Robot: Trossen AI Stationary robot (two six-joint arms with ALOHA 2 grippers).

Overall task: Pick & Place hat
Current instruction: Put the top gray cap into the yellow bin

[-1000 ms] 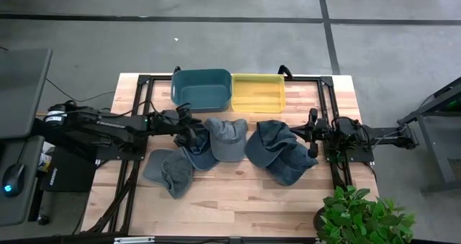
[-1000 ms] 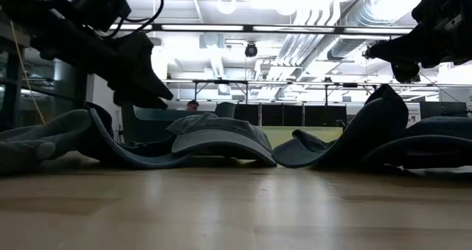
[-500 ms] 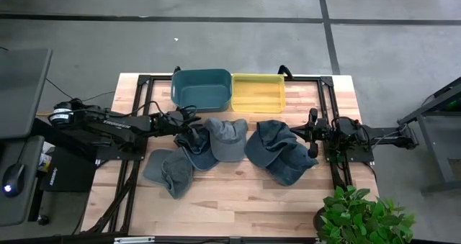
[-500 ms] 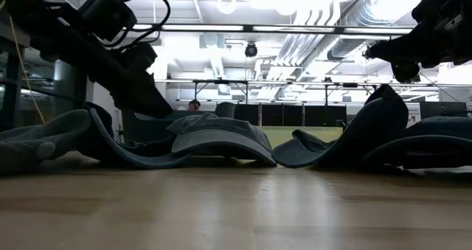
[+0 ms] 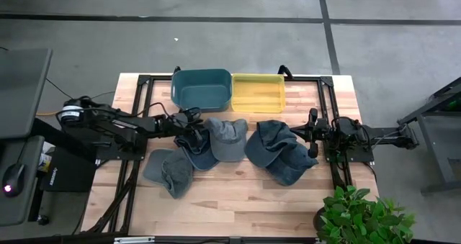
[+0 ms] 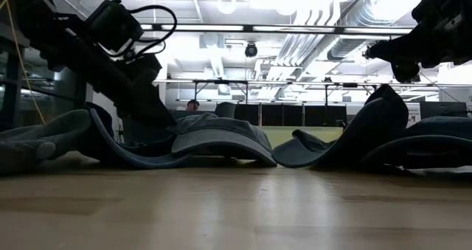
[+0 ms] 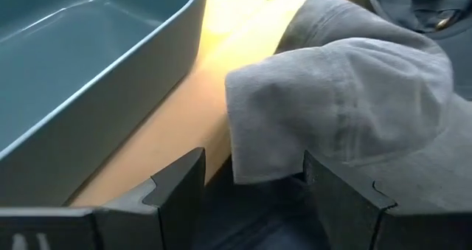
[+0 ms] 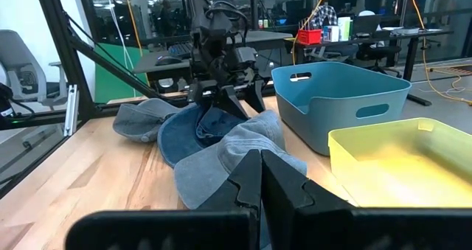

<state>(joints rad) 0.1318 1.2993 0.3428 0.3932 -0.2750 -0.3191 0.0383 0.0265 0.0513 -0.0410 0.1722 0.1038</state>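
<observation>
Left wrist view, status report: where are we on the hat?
Left end effector open, fingers astride grey hat's edge, not closed. Right end effector shut, idle at table's right. Teal bin beside hat; nothing blocking.

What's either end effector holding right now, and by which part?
Nothing held. The left end effector is open, its fingers straddling the edge of the light grey hat without closing. The right end effector is shut, empty.
</observation>
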